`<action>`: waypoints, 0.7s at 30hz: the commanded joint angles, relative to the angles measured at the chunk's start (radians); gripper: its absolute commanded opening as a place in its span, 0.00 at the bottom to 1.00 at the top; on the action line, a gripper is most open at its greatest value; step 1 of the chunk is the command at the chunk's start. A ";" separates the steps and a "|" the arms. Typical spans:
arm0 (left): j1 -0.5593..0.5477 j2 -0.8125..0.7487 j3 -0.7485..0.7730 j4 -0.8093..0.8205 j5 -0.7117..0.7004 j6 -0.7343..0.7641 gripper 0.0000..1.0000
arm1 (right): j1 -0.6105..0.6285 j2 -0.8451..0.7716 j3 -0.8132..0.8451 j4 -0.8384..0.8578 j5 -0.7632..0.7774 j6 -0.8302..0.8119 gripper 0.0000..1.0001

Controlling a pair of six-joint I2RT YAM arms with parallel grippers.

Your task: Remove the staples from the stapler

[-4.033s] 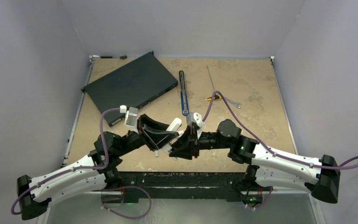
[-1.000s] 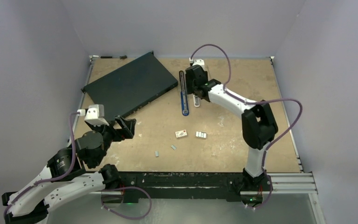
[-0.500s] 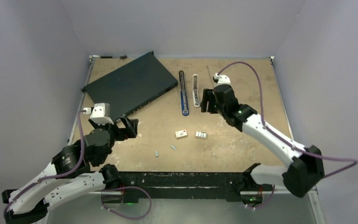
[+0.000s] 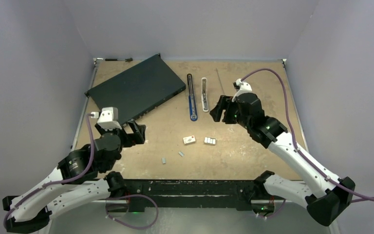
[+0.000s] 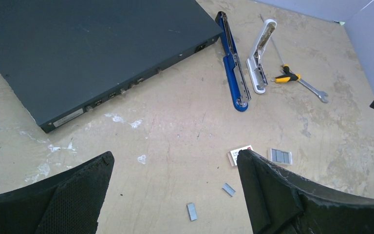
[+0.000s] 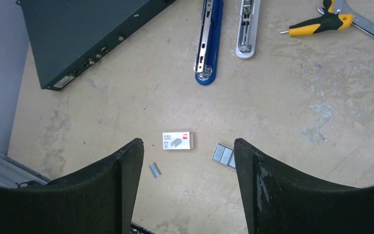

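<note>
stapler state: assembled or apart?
Apart: the black-and-blue bar and the white-silver bar lie side by side, not joined.

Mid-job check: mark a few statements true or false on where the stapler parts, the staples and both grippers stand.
1. The black-and-blue bar and the white-silver bar lie side by side on the table. True.
2. The right gripper holds the white-silver bar. False: its jaws are open and empty.
3. Loose staples lie on the table beside the small white box. True.
4. The left gripper is shut on a staple strip. False: its jaws are open with nothing between them.
</note>
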 commanded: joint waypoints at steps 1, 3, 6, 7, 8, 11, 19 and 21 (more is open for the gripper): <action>-0.001 0.042 0.014 -0.019 0.010 -0.007 0.96 | -0.001 -0.038 0.034 -0.055 0.000 0.015 0.71; -0.001 0.049 0.013 -0.020 0.018 -0.011 0.95 | 0.000 -0.057 0.028 -0.081 0.019 0.024 0.71; -0.001 0.060 0.008 -0.016 0.038 -0.014 0.94 | -0.001 -0.080 0.005 -0.105 0.030 0.046 0.71; -0.001 0.065 0.007 -0.015 0.049 -0.019 0.94 | -0.001 -0.079 -0.005 -0.112 0.031 0.052 0.70; 0.000 0.073 0.004 -0.017 0.061 -0.032 0.93 | -0.001 -0.075 -0.013 -0.119 0.028 0.056 0.69; -0.001 0.111 -0.019 -0.018 0.112 -0.101 0.88 | -0.001 -0.042 -0.018 -0.157 0.007 0.055 0.65; 0.000 0.202 -0.137 0.028 0.196 -0.283 0.87 | 0.066 -0.040 -0.119 -0.067 -0.046 0.080 0.63; -0.001 0.209 -0.147 0.038 0.184 -0.293 0.89 | 0.162 -0.005 -0.119 -0.051 0.028 0.112 0.63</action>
